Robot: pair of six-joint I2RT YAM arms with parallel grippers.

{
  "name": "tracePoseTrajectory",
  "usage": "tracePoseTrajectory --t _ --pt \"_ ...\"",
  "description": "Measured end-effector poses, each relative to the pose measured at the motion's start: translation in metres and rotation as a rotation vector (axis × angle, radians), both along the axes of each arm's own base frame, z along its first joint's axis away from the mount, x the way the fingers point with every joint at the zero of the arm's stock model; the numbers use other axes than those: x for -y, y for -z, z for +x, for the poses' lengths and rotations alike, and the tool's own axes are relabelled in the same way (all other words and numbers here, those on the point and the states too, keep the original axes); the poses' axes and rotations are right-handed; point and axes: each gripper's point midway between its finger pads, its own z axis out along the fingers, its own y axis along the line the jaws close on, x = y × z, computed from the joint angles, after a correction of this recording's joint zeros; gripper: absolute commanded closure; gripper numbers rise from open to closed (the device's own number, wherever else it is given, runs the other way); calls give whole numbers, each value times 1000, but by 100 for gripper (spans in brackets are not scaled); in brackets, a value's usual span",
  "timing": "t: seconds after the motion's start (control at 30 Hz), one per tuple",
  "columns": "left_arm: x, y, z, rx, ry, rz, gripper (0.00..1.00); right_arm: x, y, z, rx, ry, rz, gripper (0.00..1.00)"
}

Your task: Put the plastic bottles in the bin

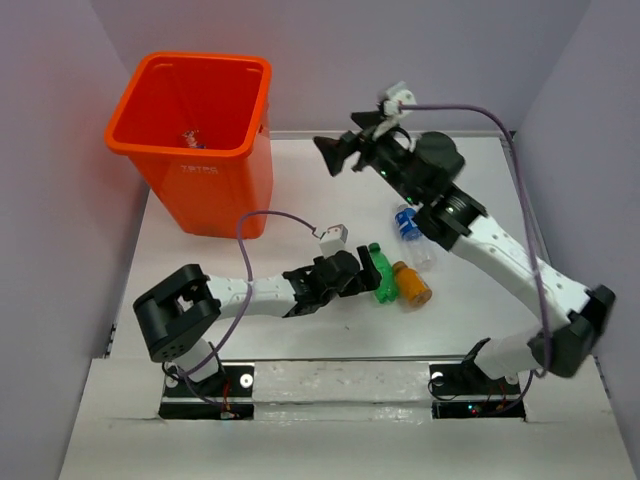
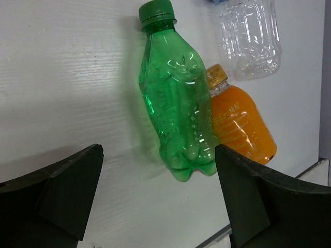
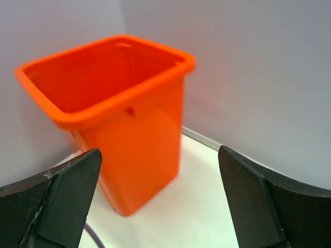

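A green bottle (image 1: 381, 274) lies on the table beside an orange bottle (image 1: 411, 283) and a clear blue-labelled bottle (image 1: 413, 234). In the left wrist view the green bottle (image 2: 178, 98) lies just ahead of my open left gripper (image 2: 158, 199), with the orange bottle (image 2: 240, 121) and the clear bottle (image 2: 249, 36) to its right. My left gripper (image 1: 352, 272) sits at the green bottle's left. My right gripper (image 1: 335, 152) is open and empty, raised right of the orange bin (image 1: 195, 140). The bin (image 3: 119, 108) stands on the left of the right wrist view beyond the right gripper (image 3: 158, 196). Something small lies inside the bin.
Purple-grey walls enclose the table on three sides. A purple cable (image 1: 262, 222) loops above the left arm, another arches over the right arm. The table's near edge (image 2: 310, 168) runs in front of the orange bottle.
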Motion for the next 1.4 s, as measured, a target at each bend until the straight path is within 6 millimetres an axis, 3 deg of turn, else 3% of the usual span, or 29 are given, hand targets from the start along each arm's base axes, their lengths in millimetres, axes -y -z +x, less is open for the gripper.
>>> tracePoseTrajectory --t 0.03,0.1,0.13,0.2,0.27,0.3,0.37,0.47,0.67,1.03,1.17,1.4 --pt "1 3 2 -2 -5 10 1 18 -1 -6 -6 28 13 4" --pt "5 7 9 5 -25 36 1 65 17 -18 -47 111 42 7" --pt "6 6 12 10 -31 42 1 93 39 -21 -93 169 41 7" --pt "9 2 18 29 -44 48 1 123 64 -18 -153 248 50 7" --pt "16 -7 26 55 -54 52 1 151 102 -10 -241 345 28 7" --pt "20 -10 31 66 -55 56 1 158 118 -6 -281 375 14 7" --pt "29 -13 39 86 -54 68 1 177 167 4 -403 450 -37 7" --pt "37 -7 48 95 -46 104 1 201 226 13 -571 537 -92 6" --pt "29 26 54 70 -23 218 5 252 286 24 -766 684 -143 0" --pt "31 30 69 70 -16 230 10 247 368 25 -1004 653 -332 0" --pt "31 32 73 65 -16 220 11 247 383 27 -1045 654 -361 1" --pt "35 35 73 53 1 194 14 240 401 41 -1090 639 -380 14"
